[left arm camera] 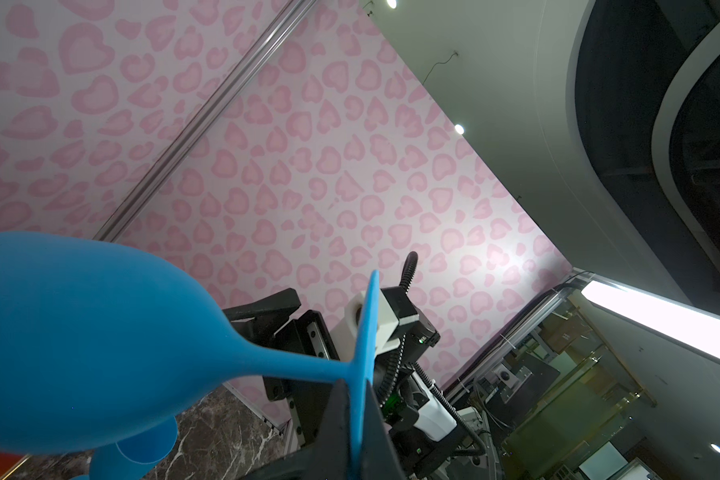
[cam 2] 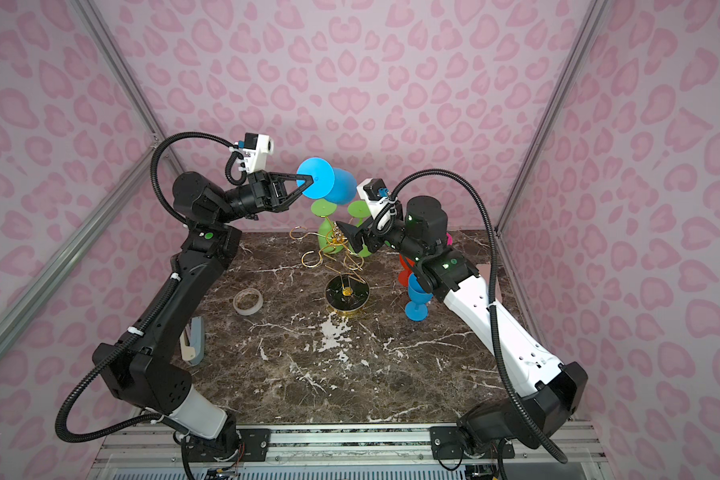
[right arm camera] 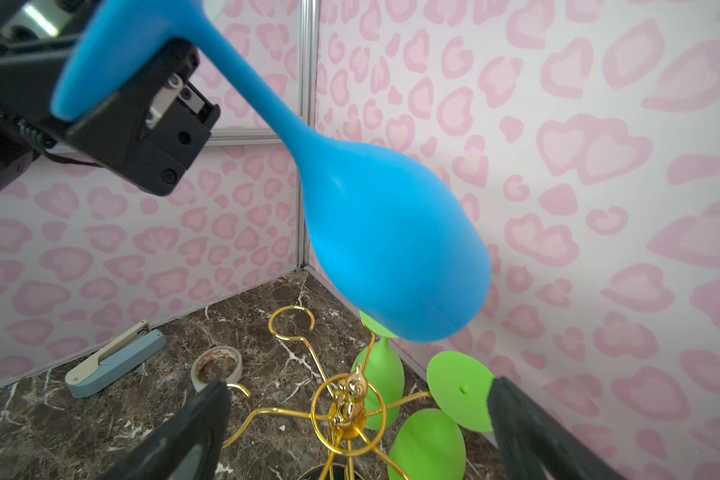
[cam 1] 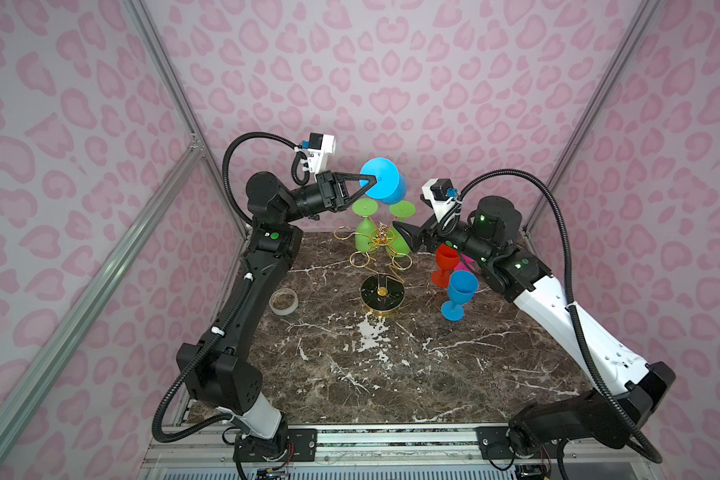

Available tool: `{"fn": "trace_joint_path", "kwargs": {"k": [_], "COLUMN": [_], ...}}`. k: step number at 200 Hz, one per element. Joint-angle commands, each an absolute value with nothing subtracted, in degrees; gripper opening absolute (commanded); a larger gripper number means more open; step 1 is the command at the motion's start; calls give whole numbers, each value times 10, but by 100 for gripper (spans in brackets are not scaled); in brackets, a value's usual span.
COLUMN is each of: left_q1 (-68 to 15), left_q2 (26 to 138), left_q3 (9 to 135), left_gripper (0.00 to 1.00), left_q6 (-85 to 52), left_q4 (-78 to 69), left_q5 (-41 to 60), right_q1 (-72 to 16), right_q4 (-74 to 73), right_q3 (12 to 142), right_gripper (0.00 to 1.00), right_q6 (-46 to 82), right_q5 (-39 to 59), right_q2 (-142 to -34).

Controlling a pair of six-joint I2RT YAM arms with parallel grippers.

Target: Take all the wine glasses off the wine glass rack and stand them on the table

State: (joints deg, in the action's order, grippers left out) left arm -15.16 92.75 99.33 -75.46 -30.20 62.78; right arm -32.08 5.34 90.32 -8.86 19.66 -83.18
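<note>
A: What is the largest thing in the scene?

B: The table [cam 1: 350, 374], dark veined marble, lying between the two arms.

A: And on it?

B: The rack [cam 1: 382, 292] stands upright near the middle, toward the back. Its base is round and black, and gold arms fan out at the top.

A: Where is the wine glass?

B: It is off the rack. The wine glass [cam 1: 387, 187] is blue and hangs in the air above and behind the rack's top, well clear of the table. The left gripper [cam 1: 374, 179] pinches the edge of its foot, with one finger on each face of the disc.

A: Which way does it point?

B: Its long axis is tilted. The foot is the high end, at the left gripper. The stem slopes down and to the right, so the mouth faces down toward the back wall. In the right wrist view the bowl overlaps a green foot below it, and whether the two touch cannot be told.

A: And the other gripper?

B: The right gripper [cam 1: 404, 237] is spread wide and empty, just beside the rack's top.

A: What about the smaller things?

B: Two green glasses [cam 1: 364, 232] hang mouth-down on the rack's rear arms. A red glass [cam 1: 445, 259] and a spare blue glass [cam 1: 460, 291] stand upright close together, right of the rack. A stapler [cam 2: 194, 340] lies at the table's left edge. A tape roll [cam 1: 283, 301] lies flat, left of the rack's base.
</note>
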Motion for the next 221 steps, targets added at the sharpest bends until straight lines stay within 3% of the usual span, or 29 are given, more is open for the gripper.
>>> {"fn": "trace_joint_path", "kwargs": {"k": [1,140,221], "left_q1": [-151,-152,-153], "left_q2": [933,931,933], "left_q3": [998,991,986], "left_gripper": [4,4,4], "left_q6": [-780,-800,-833], "left_q4": [-348,-350,-367], "left_q5": [627,630,631], "right_q1": [-322,-349,-349], "right_q4": [2,-73,-85], "right_q3": [921,978,978], "right_gripper": [99,99,87], "right_q6": [-118,-158,-158], "right_q5": [174,113,100], "right_q2": [-854,-950,-958]}}
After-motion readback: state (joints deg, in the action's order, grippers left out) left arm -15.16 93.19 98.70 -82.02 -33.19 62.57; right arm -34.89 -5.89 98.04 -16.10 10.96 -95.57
